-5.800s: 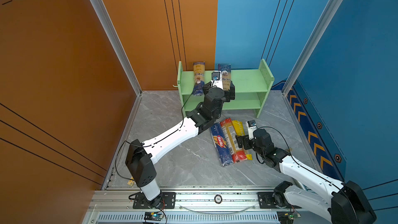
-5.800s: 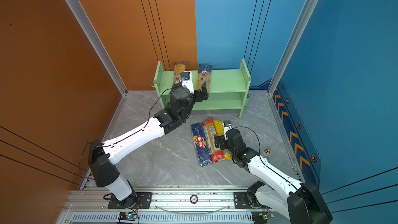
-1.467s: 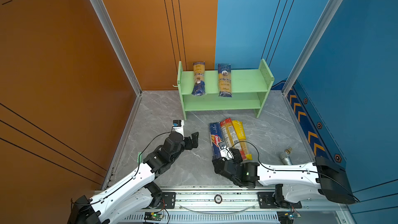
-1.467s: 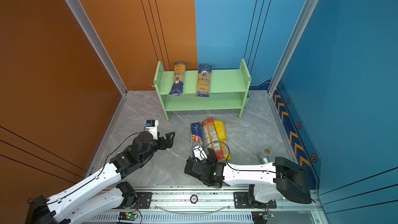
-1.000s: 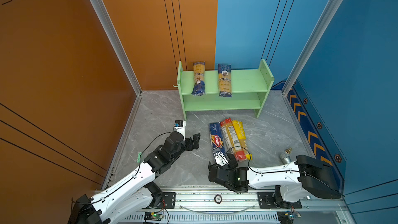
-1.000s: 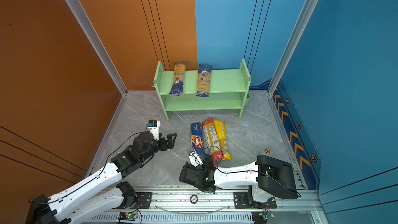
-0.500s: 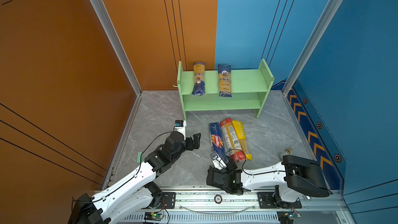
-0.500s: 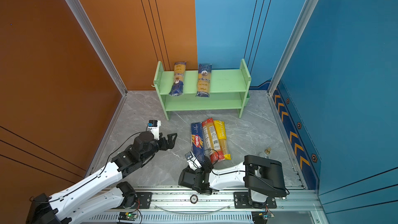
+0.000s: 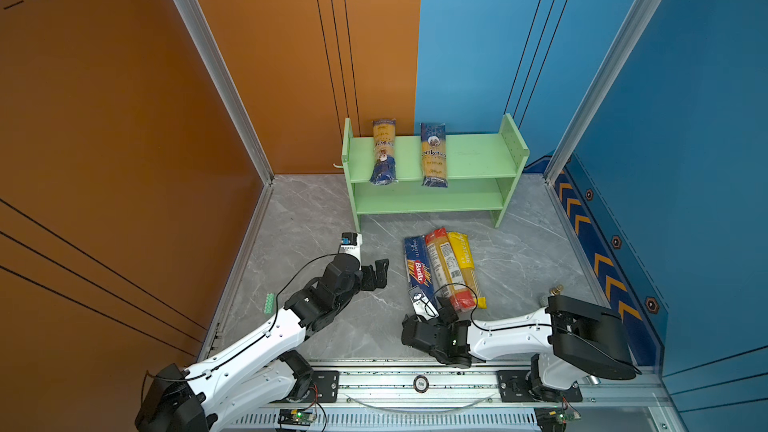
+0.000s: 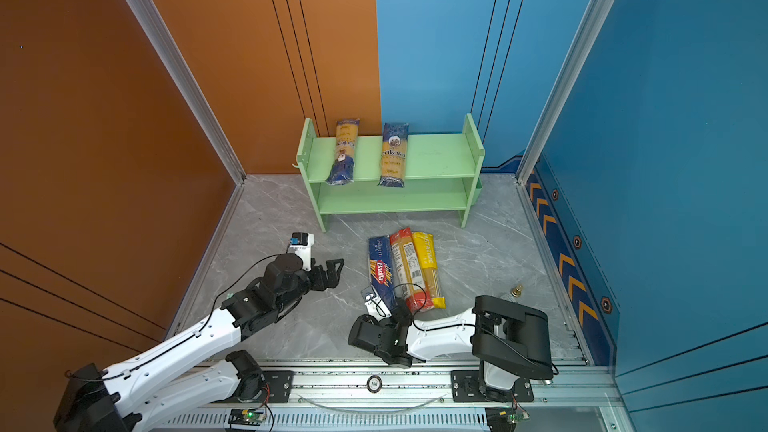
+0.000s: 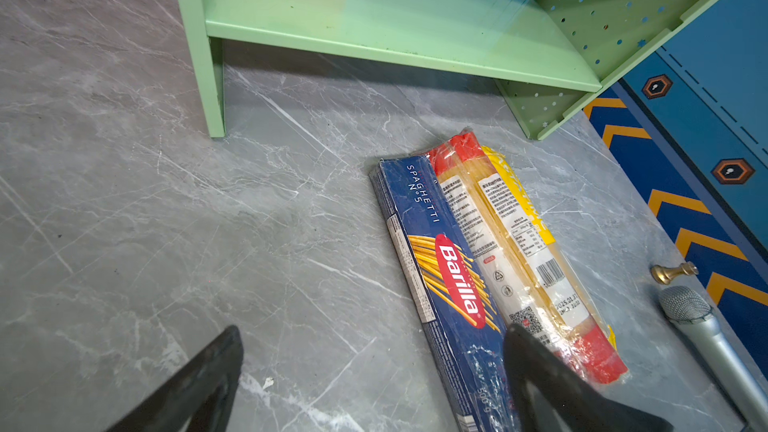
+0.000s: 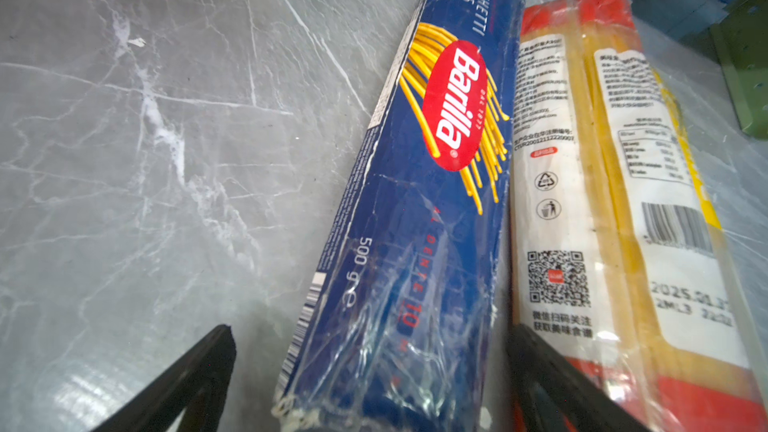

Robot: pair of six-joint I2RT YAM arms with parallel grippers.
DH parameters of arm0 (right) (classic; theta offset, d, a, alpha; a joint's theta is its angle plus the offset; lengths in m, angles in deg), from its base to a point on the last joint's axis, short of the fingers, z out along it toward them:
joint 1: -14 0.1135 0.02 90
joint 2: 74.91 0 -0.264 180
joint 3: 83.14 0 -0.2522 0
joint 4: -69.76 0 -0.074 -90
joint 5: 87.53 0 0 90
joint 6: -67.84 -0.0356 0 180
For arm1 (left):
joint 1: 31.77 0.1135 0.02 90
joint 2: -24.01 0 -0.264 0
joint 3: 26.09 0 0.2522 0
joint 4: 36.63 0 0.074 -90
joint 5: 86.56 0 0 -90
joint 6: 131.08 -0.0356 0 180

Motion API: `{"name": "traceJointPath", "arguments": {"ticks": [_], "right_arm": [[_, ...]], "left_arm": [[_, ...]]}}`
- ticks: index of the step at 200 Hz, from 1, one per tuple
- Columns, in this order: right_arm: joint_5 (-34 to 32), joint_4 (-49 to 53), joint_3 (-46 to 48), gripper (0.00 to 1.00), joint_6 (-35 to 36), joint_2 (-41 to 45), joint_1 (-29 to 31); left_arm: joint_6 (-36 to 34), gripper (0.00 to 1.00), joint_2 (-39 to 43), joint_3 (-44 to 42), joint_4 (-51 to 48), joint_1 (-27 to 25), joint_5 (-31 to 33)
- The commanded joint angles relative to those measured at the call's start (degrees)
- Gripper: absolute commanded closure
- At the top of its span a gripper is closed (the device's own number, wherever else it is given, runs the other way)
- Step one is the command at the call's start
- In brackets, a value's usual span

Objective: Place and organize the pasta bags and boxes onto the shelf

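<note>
The light green shelf (image 9: 469, 155) (image 10: 432, 155) stands against the back wall. Two navy-and-yellow pasta bags (image 9: 384, 151) (image 9: 433, 155) lie across its top tier. On the floor in front, side by side, lie the navy Barilla box (image 9: 417, 268) (image 12: 436, 160), a red-ended bag (image 9: 446, 268) (image 12: 573, 201) and a yellow-ended bag (image 9: 467, 261). My right gripper (image 9: 438, 311) (image 12: 370, 367) is open, its fingers either side of the Barilla box's near end. My left gripper (image 9: 380, 274) (image 11: 374, 332) is open and empty over bare floor left of the box.
A silver microphone (image 11: 702, 326) and a small brass piece (image 11: 671, 272) lie near the right wall. A small green strip (image 9: 270, 303) rests at the left floor edge. Orange and blue walls enclose the floor; a metal rail (image 9: 415, 384) runs along the front.
My right arm has folded in, its elbow swinging left, and the wrist slid a little left at the packets' near ends. The left arm has pulled back and down from the shelf. Both grippers stayed open.
</note>
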Motion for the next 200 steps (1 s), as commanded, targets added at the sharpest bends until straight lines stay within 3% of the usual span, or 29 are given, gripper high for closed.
{"name": "traceJointPath", "arguments": {"ticks": [1, 96, 200], "right_arm": [[3.6, -2.5, 0.8, 0.00, 1.8, 1.4, -1.1], [9.9, -4.7, 0.7, 0.00, 1.7, 1.5, -6.0], [10.1, 0.8, -6.5, 0.02, -1.0, -4.7, -7.2]], "left_arm": [[0.4, 0.02, -0.4, 1.9, 0.7, -0.8, 1.2], [0.5, 0.02, -0.1, 2.4, -0.2, -1.5, 3.5], [-0.7, 0.02, 0.2, 2.8, -1.1, -1.6, 3.8]]}}
